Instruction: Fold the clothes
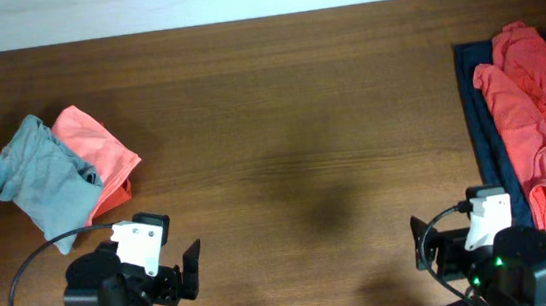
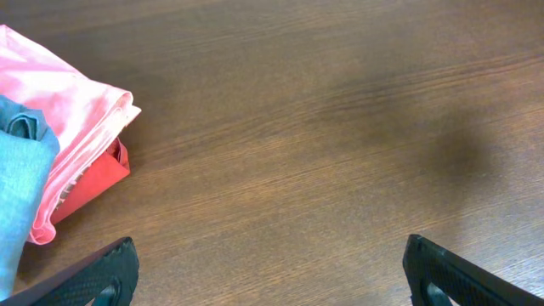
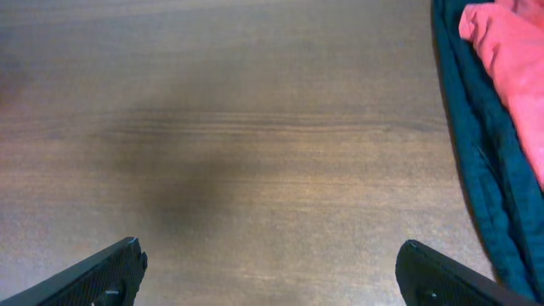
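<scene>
Spreading across your whole overhead view is the wooden table (image 1: 279, 112), with clothes at both ends. At the right edge you have a rumpled coral-red garment (image 1: 543, 137) lying on a dark navy garment (image 1: 485, 143), whose edge shows along the left side of the red one. Near the left edge sits a bundled grey-blue shirt (image 1: 40, 180), touching a folded pale coral piece (image 1: 92, 150) that has a redder layer (image 2: 98, 178) under it. Your left gripper (image 2: 270, 246) hangs over bare wood just beside that bundle, fingers spread wide and holding nothing. Your right gripper (image 3: 270, 248) is likewise wide and empty, near the navy edge.
</scene>
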